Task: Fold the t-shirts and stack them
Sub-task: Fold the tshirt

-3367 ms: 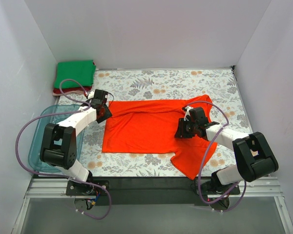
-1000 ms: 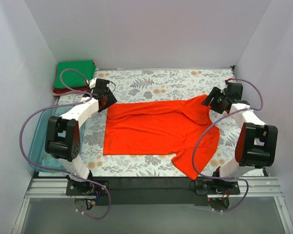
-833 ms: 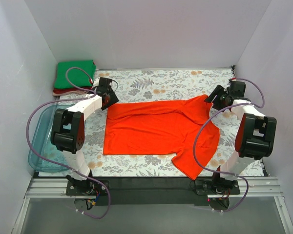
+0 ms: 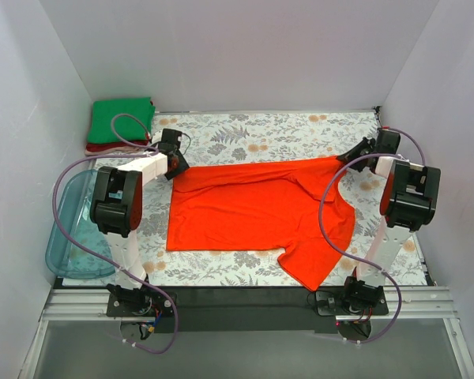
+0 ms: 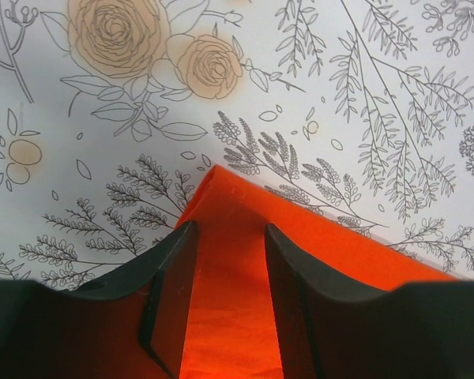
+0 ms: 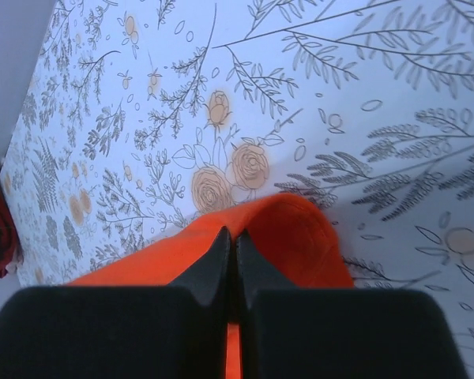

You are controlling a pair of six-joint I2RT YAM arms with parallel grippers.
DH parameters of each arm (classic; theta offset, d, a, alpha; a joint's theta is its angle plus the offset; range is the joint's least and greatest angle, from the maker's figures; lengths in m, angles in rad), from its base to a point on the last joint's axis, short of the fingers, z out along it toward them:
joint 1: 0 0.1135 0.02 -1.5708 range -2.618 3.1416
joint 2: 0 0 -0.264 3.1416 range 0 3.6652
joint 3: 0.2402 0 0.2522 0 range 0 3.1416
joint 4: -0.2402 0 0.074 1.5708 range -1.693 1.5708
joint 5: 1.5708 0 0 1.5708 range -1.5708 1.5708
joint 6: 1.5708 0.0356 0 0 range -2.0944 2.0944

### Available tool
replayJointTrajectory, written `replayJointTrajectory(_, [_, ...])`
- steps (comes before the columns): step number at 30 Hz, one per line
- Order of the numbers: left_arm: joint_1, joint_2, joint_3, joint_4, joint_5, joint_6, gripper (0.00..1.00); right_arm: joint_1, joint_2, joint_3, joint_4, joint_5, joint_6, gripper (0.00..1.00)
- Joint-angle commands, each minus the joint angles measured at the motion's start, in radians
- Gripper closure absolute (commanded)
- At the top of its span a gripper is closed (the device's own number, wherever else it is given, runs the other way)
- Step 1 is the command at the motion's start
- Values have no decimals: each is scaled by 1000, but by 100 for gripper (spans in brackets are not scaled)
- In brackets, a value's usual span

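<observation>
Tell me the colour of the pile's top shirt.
That shirt is green; the top view shows it best.

A tablecloth (image 4: pixel 261 130) printed with grey leaves and pale orange flowers lies between plain white walls (image 4: pixel 237 55). A clear blue tub (image 4: pixel 67 241) sits at the left, on the cloth, its far end partly hidden.

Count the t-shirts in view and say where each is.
3. The orange-red t-shirt lies spread mid-table; the green t-shirt sits folded in the far-left corner on the dark red t-shirt. More may hide beneath.
</observation>
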Motion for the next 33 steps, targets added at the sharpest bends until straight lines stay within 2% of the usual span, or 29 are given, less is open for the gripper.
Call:
replayJointTrajectory(1, [31, 23, -22, -88, -28, -22, 62, -37, -80, -33, 51, -7, -26, 99])
replayJointTrajectory(10, [38, 29, -36, -91, -24, -29, 61, -54, -61, -107, 86, -11, -72, 99])
replayJointTrajectory(15, [37, 9, -30, -56, -15, 18, 47, -54, -66, -106, 84, -18, -111, 94])
replayJointTrajectory(22, [37, -63, -2, -58, -33, 55, 32, -51, -175, -109, -12, 100, -165, 68])
replayJointTrajectory(26, [31, -146, -5, -58, -53, 81, 28, -23, -311, -153, -57, 169, -208, 55])
replayJointTrajectory(28, [17, -195, -14, -58, -47, 86, 27, -5, -383, -173, -77, 208, -226, 52])
replayJointTrajectory(33, [-15, -261, -89, -55, 40, 44, 27, 115, -472, -233, -100, 208, -301, 52])
